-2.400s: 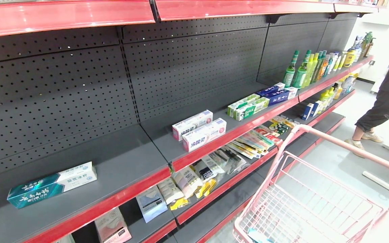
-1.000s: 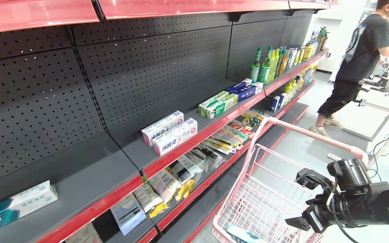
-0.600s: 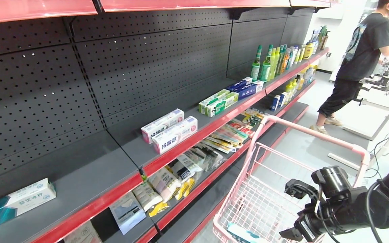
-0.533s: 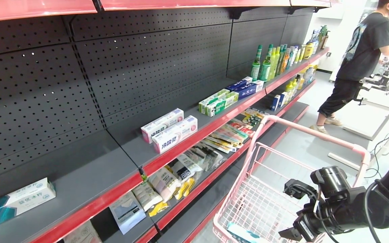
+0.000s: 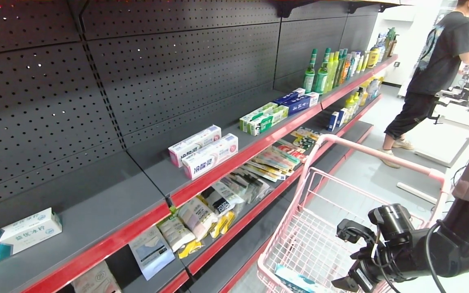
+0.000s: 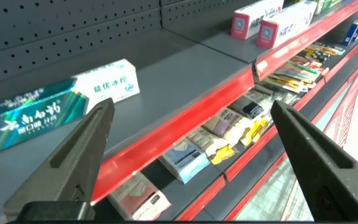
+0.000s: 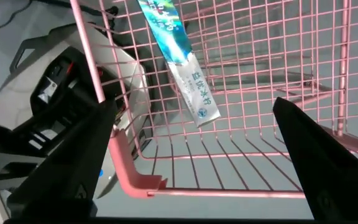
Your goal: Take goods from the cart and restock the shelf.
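Toothpaste box (near cart wall)

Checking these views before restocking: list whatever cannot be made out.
Teal toothpaste box, head view: left end cut off by the picture edge.
Box in the cart, head view: lower part cut off by the bottom edge.
Far bottles, head view: too small to tell apart.
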{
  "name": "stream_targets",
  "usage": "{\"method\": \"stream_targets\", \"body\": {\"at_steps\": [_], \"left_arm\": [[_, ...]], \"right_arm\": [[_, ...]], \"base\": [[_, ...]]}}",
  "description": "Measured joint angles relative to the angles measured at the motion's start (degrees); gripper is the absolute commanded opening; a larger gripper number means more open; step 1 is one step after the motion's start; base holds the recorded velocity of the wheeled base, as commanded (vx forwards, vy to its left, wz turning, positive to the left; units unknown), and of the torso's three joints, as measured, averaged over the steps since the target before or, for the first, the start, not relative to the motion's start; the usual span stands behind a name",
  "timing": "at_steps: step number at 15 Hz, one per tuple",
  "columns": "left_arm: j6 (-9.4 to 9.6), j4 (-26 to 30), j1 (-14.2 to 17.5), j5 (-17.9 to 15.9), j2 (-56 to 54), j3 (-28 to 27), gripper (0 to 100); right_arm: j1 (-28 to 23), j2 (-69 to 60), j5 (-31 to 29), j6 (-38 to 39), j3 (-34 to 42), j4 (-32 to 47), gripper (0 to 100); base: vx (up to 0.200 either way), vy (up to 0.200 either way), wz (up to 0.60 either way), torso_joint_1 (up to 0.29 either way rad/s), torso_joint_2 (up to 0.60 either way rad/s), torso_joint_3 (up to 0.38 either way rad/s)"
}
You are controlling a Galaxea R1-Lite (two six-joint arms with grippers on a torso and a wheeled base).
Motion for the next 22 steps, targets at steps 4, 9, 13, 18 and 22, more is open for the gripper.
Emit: {"method": "stream_targets", "body": {"at_steps": [4, 9, 13, 18, 22], "left_arm": [[0.00, 0.00, 0.00, 0.00, 0.00, 0.00, 100], [0.01, 0.01, 0.00, 0.00, 0.00, 0.00, 100], [0.01, 0.00, 0.00, -0.02, 0.00, 0.00, 100], [0.04, 0.01, 0.00, 0.00, 0.00, 0.00, 100], [0.01, -0.02, 0.00, 0.00, 0.00, 0.00, 100]], "right_arm": [[-0.09, 0.30, 0.09, -1.56, 0.27, 0.00, 100], [-0.44, 0.37, 1.28, -4.27, -0.04, 0.02, 100], [-0.55, 0.39, 1.32, -4.35, -0.17, 0.02, 100], [-0.46, 0.56, 1.37, -4.40, -0.50, 0.02, 100], [-0.33, 1.77, 2.08, -5.72, -0.44, -0.17, 100]], "base": [[0.000, 0.000, 0.00, -0.151, 0.33, 0.183], [0.000, 0.000, 0.00, -0.146, 0.34, 0.186], [0.000, 0.000, 0.00, -0.155, 0.36, 0.197], [0.000, 0.000, 0.00, -0.146, 0.33, 0.184], [0.000, 0.000, 0.00, -0.007, 0.02, 0.010]]}}
